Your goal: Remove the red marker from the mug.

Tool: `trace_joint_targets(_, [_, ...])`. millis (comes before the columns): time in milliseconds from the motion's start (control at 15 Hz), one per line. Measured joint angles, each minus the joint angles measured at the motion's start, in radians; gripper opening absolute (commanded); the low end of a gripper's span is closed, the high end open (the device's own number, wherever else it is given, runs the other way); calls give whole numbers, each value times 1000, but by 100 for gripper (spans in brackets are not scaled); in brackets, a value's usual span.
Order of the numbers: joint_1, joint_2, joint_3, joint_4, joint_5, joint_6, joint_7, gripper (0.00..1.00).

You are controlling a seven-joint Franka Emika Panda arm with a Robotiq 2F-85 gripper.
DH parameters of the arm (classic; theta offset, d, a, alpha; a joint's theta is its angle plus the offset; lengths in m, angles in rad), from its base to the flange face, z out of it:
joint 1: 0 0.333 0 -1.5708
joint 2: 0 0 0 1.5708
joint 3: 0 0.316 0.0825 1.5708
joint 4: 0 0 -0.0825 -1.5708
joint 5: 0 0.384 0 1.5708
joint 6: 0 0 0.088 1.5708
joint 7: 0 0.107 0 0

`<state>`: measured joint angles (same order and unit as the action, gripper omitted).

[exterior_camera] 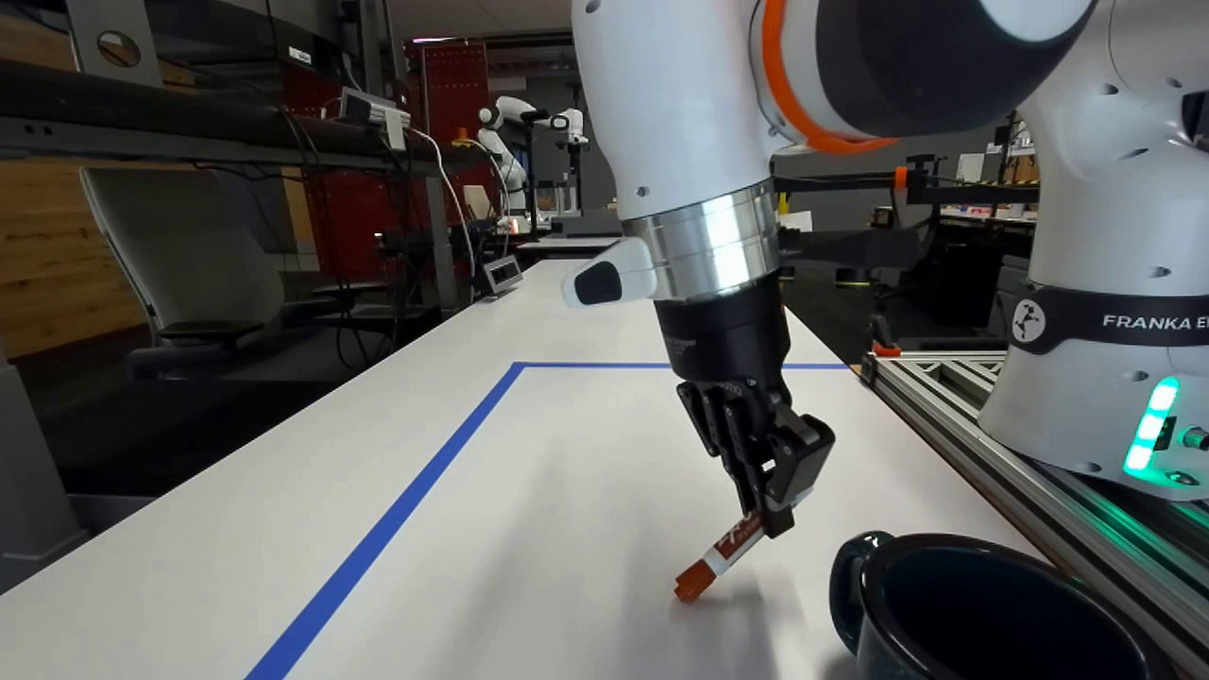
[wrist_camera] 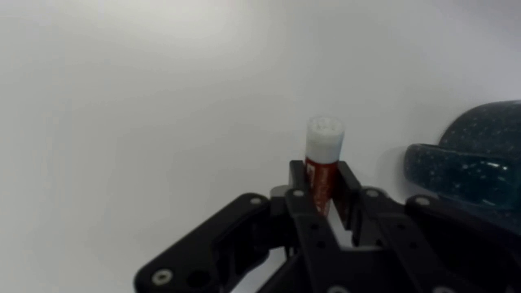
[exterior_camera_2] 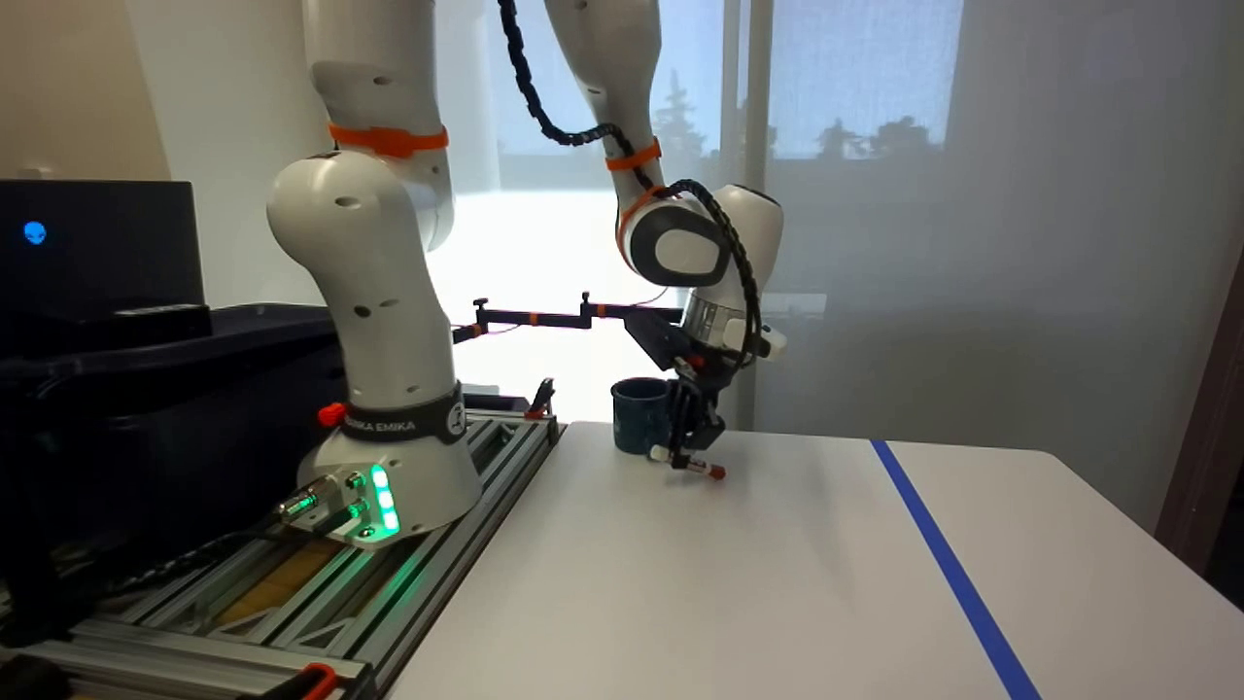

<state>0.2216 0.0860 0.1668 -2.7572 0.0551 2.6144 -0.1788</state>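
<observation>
Slim red-orange and white plastic marker pen (exterior_camera: 728,552) out of the glossy dark ceramic mug (exterior_camera_2: 639,428), not yet let go

The pen sits outside the mug in both exterior views, tilted, its orange-red cap end lower than its white end. The black two-fingered gripper (wrist_camera: 321,183) is closed around the red label section, with the white end standing out beyond its grip. The removal itself therefore looks done; what is left, I judge, is to lay the pen on the smooth white table (exterior_camera: 567,529) and release it. Whether the cap meets the tabletop I cannot tell. The mug stands upright just beside the pen, apart from it in the wrist view.

Pale lettering runs along the pen's red label, too small to read. Farther out, a black band (exterior_camera: 1124,326) wraps the rounded white robot base (exterior_camera: 1067,416). Its white capitals, cut short in both exterior views, together give FRANKA EMIKA, beside a round emblem (exterior_camera: 1029,321). Beyond that, a flat black laptop-like panel (exterior_camera_2: 107,248) carries a glowing blue alien-head logo (exterior_camera_2: 35,232), with no words that I can read.
</observation>
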Motion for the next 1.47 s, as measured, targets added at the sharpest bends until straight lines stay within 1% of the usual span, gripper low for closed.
trace_joint_targets(333, [-2,35,1,3,-64,2,3,5])
trace_joint_targets(400, [-3,41,1,3,-75,2,3,23])
trace_joint_targets(467, [-4,46,1,3,-84,2,3,47])
trace_joint_targets(600, [-4,55,1,3,-95,1,3,49])
trace_joint_targets(933, [-4,62,10,7,-99,-1,6,86])
trace_joint_targets(1000, [-4,58,12,11,-99,-4,7,95])
trace_joint_targets(1067, [-4,52,14,14,-99,-7,8,99])
trace_joint_targets(1467, [-11,-33,13,18,-99,-49,10,100])
